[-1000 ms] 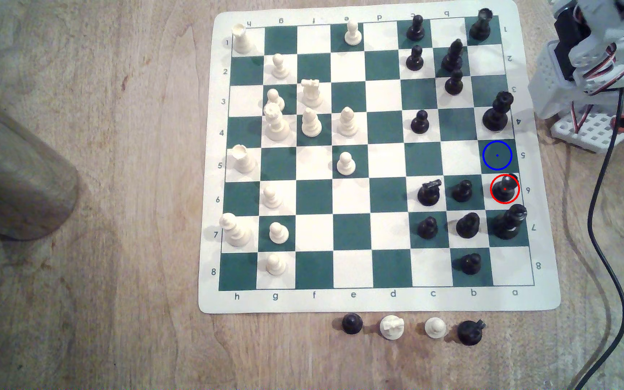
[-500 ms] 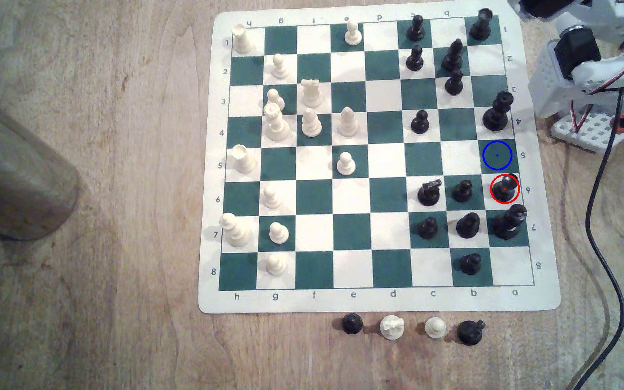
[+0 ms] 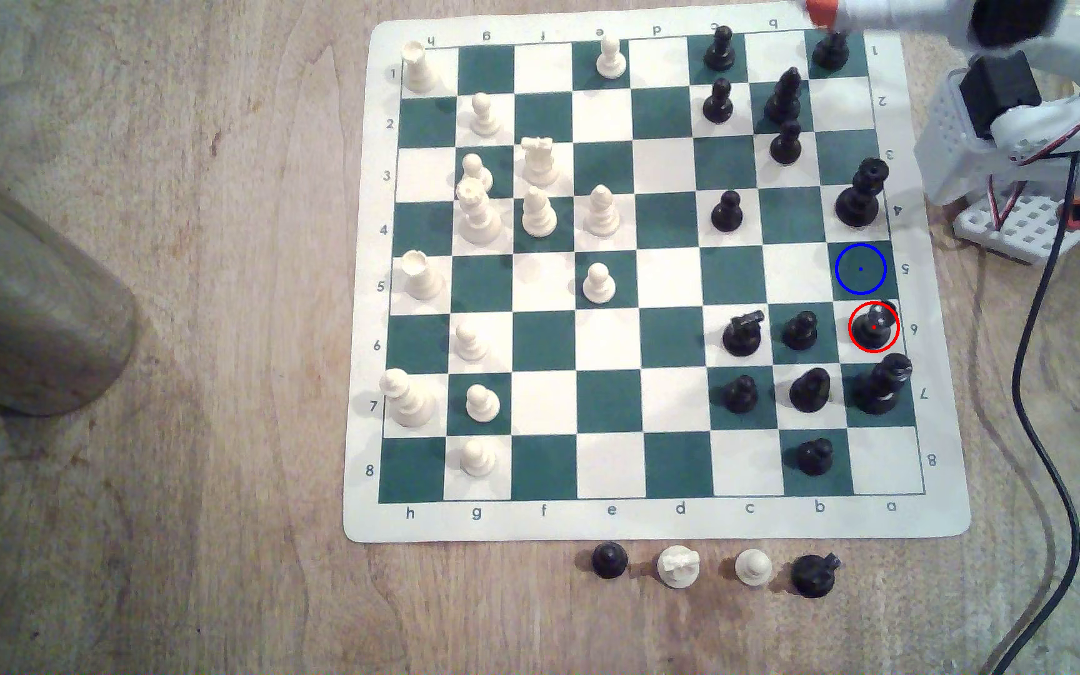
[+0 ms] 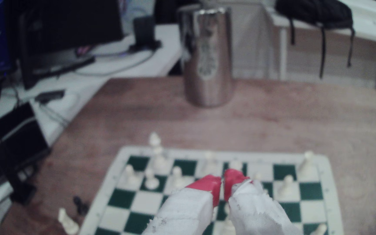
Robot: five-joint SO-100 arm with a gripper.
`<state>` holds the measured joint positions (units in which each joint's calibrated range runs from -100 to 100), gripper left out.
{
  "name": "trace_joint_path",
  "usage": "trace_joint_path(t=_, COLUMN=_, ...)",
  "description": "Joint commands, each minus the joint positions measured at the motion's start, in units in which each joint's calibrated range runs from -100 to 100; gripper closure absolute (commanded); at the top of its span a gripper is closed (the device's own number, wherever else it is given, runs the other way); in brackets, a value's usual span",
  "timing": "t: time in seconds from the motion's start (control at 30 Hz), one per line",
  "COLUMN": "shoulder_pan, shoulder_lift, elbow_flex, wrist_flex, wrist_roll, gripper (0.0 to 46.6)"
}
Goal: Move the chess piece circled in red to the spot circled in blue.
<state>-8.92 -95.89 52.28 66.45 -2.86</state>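
In the wrist view we see our gripper point(image 4: 222, 180) with its two white-wrapped, red-tipped fingers point(image 4: 207, 184) drawn together, only a thin slit between the tips, and nothing held between them. It hangs in the air above the chessboard point(image 4: 327, 180), pointing across it toward a tall metal tumbler point(image 4: 207, 58) that stands on the wooden table beyond the board's far edge. In the exterior view the red tip of our gripper point(image 3: 822, 13) pokes in at the top edge of the picture, over the board's upper right corner, just above a black piece point(image 3: 831, 50) on the corner square.

The black rook point(image 3: 874, 324) circled in red stands upright on a white square in the rightmost column of the exterior view, well apart from our gripper. The spot circled in blue point(image 3: 860, 269) is the dark green square directly above it in that view, touching its square, and it has no piece on it. A tall black crowned piece point(image 3: 861, 195) stands on the next square above the blue ring, and another tall black piece point(image 3: 880, 386) stands just below the rook.

The arm's white base point(image 3: 1011, 162) sits off the board at the exterior view's right, with a black cable point(image 3: 1037, 337) trailing down the table point(image 3: 200, 519). Four captured pieces point(image 3: 713, 568) line up below the board's lower edge.
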Motion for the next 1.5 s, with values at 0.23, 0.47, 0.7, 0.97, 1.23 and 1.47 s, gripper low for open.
trace_joint_path(t=0.23, shoulder_pan=-12.47, shoulder_lift=0.39, elbow_flex=2.84, wrist_flex=8.89, wrist_roll=-1.03, gripper=30.6)
trace_joint_path(t=0.47, shoulder_pan=-22.01, shoulder_lift=7.10, elbow_flex=3.57, wrist_flex=14.71, wrist_roll=-3.91, gripper=26.7)
trace_joint_path(t=0.7, shoulder_pan=-24.59, shoulder_lift=9.73, elbow_flex=12.00, wrist_flex=12.83, wrist_roll=-4.25, gripper=32.1)
trace_joint_path(t=0.97, shoulder_pan=-24.28, shoulder_lift=7.01, elbow_flex=17.98, wrist_flex=14.71, wrist_roll=-4.20, gripper=31.1)
trace_joint_path(t=1.23, shoulder_pan=-26.24, shoulder_lift=8.80, elbow_flex=17.89, wrist_flex=16.59, wrist_roll=-3.86, gripper=28.1)
trace_joint_path(t=1.47, shoulder_pan=-27.25, shoulder_lift=14.06, elbow_flex=20.16, wrist_flex=14.30, wrist_roll=-3.27, gripper=28.0)
